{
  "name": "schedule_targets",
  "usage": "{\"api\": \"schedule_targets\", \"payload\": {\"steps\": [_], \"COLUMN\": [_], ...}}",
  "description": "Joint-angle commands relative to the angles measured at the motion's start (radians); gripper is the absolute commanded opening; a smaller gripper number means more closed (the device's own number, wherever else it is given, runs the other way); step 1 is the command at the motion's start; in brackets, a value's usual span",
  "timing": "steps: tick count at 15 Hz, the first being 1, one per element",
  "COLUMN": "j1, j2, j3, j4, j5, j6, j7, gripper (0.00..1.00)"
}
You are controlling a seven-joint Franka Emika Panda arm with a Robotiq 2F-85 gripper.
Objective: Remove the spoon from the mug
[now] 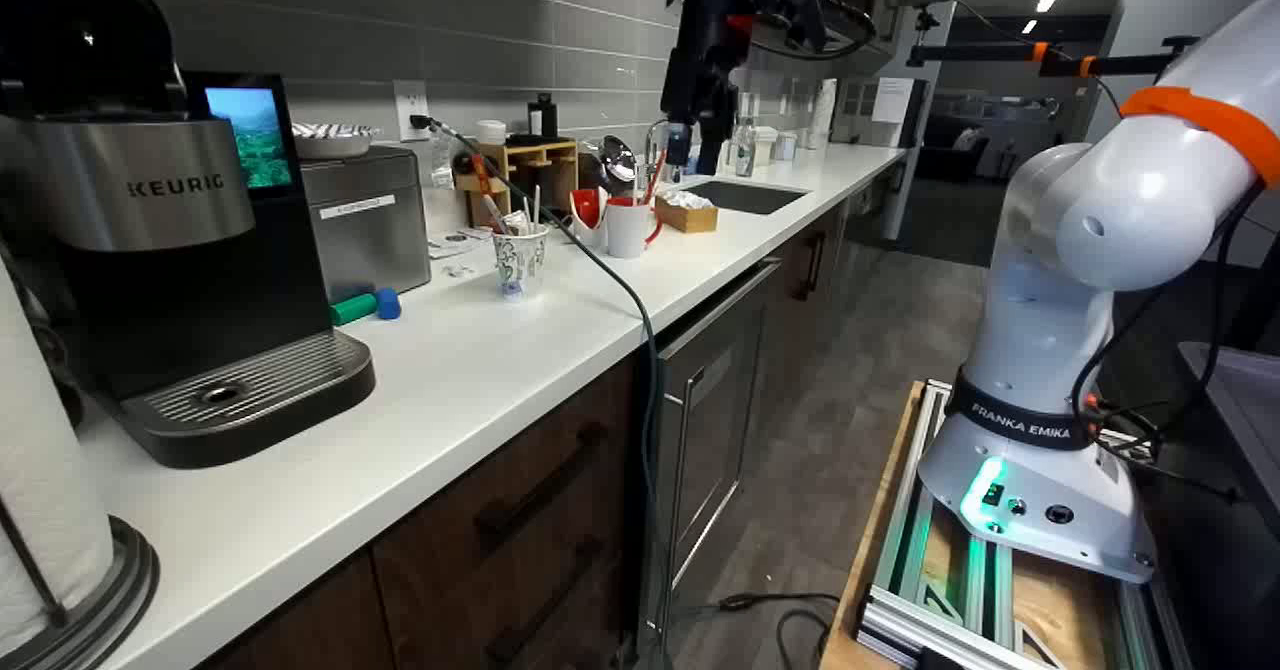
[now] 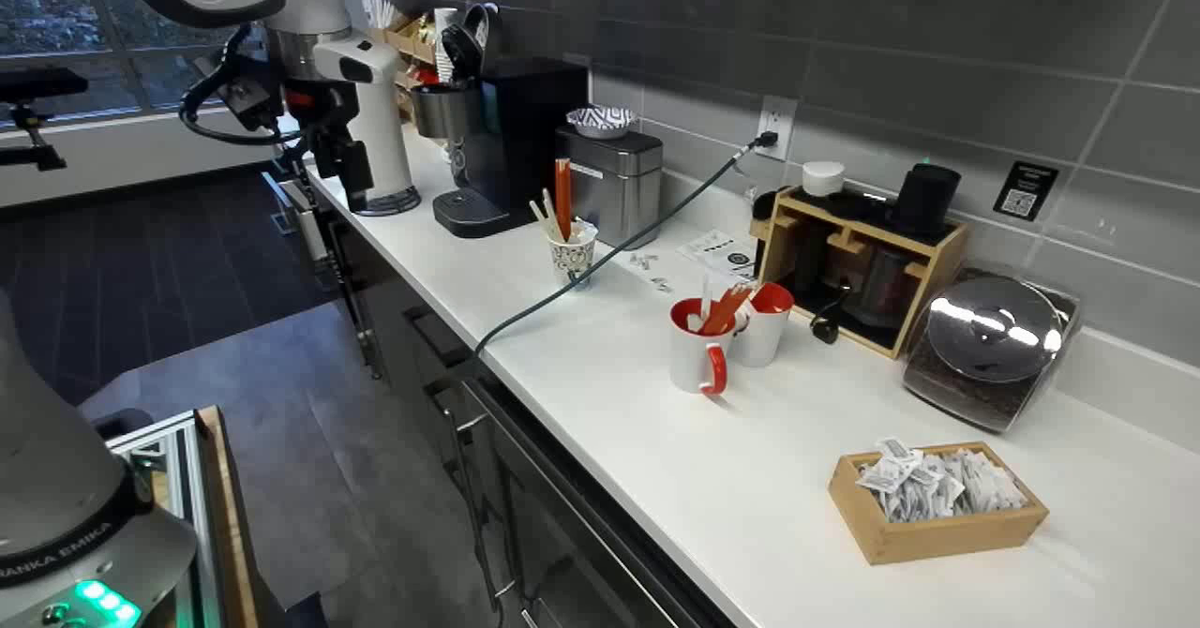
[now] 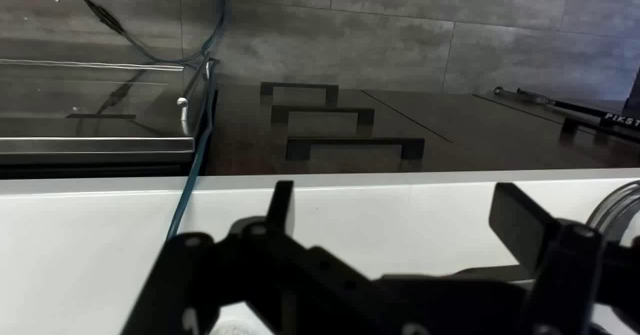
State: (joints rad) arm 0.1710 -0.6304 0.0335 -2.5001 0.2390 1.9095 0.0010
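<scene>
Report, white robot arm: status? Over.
Black two-fingered gripper open, empty. White red-handled mug upright; no spoon clearly identifiable. Dark teal cable between them, possibly obstructing.

Kitchenette, with coffee maker (image 1: 190,218) and sink (image 1: 752,196)

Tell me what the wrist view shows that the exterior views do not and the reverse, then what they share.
Only the wrist view: readable lettering, "PIKST", cut off at the right edge. Only the exterior views, both of them: the mugs, packet box, outlet and robot base. Shared by all: the gripper, its fingers apart in the wrist view, the counter, drawer handles and the cable running over the counter's edge.
</scene>
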Motion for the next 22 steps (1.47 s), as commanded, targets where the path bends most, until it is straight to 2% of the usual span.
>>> {"api": "schedule_targets", "payload": {"steps": [1,6,8,11,13,15,19,22], "j1": [-0.017,-0.017,-0.03,-0.066,-0.12,-0.19,-0.338,-0.44], "j2": [0.0,0.001,0.006,0.053,0.082,0.106,0.144,0.165], "j3": [0.013,0.013,0.04,0.021,0.013,0.001,0.005,0.022], "j4": [0.003,0.003,-0.014,0.054,0.103,0.16,0.246,0.258], "j5": [0.008,0.008,0.0,-0.025,-0.073,-0.133,-0.277,-0.401], "j6": [-0.005,-0.005,0.188,0.358,0.446,0.486,0.495,0.482], "j7": [-0.008,-0.008,0.006,0.016,0.04,0.08,0.207,0.324], "gripper": [1.0,1.0,1.0,1.0,1.0,1.0,1.0,1.0]}}
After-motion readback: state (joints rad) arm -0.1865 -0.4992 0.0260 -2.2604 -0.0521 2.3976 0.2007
